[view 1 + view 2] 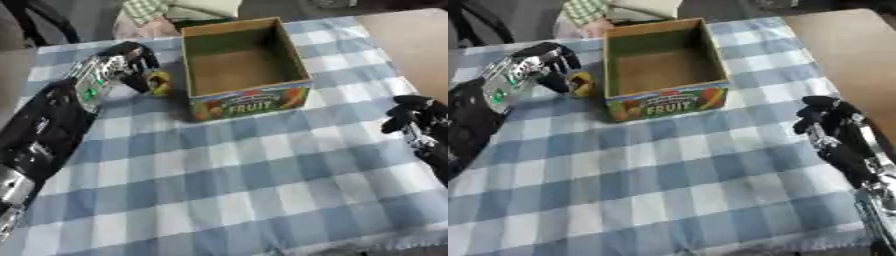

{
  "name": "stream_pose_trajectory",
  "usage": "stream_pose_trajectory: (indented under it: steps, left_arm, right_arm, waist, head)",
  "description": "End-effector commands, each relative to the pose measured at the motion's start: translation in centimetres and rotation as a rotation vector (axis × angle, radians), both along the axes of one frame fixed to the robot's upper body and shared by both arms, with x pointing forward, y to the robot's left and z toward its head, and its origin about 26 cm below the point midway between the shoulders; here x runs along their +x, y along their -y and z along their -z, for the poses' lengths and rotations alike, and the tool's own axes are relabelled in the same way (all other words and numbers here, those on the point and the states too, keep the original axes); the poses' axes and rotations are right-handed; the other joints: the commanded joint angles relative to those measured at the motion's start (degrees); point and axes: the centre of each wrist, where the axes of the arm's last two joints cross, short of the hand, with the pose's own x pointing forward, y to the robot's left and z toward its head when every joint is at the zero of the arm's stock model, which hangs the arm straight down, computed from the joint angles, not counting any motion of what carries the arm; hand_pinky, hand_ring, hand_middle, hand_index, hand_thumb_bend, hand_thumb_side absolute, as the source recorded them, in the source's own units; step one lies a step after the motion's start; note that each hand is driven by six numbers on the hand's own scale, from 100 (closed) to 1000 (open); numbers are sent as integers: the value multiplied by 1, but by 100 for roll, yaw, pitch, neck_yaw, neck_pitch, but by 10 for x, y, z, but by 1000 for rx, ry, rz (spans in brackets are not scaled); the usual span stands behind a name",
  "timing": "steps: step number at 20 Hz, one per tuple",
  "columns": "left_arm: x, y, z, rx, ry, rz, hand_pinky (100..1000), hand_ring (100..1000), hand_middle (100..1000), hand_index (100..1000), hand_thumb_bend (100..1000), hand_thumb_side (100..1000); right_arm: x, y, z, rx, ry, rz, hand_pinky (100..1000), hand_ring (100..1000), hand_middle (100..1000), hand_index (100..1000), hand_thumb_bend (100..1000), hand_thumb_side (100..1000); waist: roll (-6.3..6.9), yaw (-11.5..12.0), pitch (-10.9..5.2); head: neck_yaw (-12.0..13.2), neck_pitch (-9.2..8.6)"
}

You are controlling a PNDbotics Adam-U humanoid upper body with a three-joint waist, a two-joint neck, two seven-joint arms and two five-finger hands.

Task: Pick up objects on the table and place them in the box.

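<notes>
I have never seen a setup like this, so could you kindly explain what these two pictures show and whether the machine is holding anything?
Both pictures come from a stereo camera in a humanoid robot's head, looking down: one from the left eye, one from the right, at the same moment. The blue-and-white checked tablecloth covers the table. On it stands an open cardboard box with FRUIT printed on its front; nothing shows inside it. The black and silver left hand has its fingers open beside a small yellow object just left of the box. The right hand is at the right edge with curled fingers, holding nothing.

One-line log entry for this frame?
left hand: open next to yellow object beside box | right hand: idle, curled | box: looks empty
</notes>
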Motion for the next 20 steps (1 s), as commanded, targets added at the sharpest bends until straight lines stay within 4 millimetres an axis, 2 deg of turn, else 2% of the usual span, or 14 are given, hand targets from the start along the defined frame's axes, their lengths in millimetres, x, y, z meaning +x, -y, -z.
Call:
stream_pose_trajectory:
  steps: [1, 6, 9, 11, 13, 16, 20]
  left_arm:
    - [3, -6, -10, 66, 9, 21, 717, 677, 680, 722, 280, 100]
    - [3, -6, -12, 89, -96, 78, 725, 683, 707, 730, 256, 100]
    - [3, -6, -17, 103, -127, 101, 681, 583, 574, 622, 243, 100]
    - [2, -5, -18, 118, -118, 102, 634, 489, 455, 498, 227, 100]
    - [1, -5, -20, 137, -80, 90, 567, 373, 264, 301, 186, 100]
    - [1, -5, -24, 161, 47, 47, 508, 282, 100, 152, 174, 100]
    - [0, -5, -29, 161, 166, 21, 501, 270, 100, 128, 198, 100]
  right_arm:
    - [1, 4, -9, -12, 27, 1, 579, 559, 580, 765, 100, 348]
    - [1, 5, -8, -11, 25, 3, 579, 559, 580, 765, 100, 348]
    - [1, 5, -8, -11, 24, 4, 579, 559, 580, 765, 100, 348]
    - [1, 5, -8, -10, 24, 3, 579, 559, 580, 765, 100, 348]
    - [1, 5, -8, -9, 24, 4, 579, 559, 579, 765, 100, 348]
    - [0, 6, -7, -8, 24, 7, 579, 559, 579, 765, 100, 348]
    - [0, 5, -7, -6, 23, 7, 579, 559, 579, 765, 100, 347]
  waist:
    - [-39, 6, -74]
    - [-38, 10, -81]
    - [-34, 20, -89]
    - [-37, 23, -93]
    - [-44, 25, -97]
    - [-56, 28, -102]
    - [-68, 43, -112]
  head:
    - [0, -41]
    - [-4, -28]
    - [-7, -27]
    - [-14, -31]
    - [-18, -31]
    - [-19, -29]
    - [-29, -30]
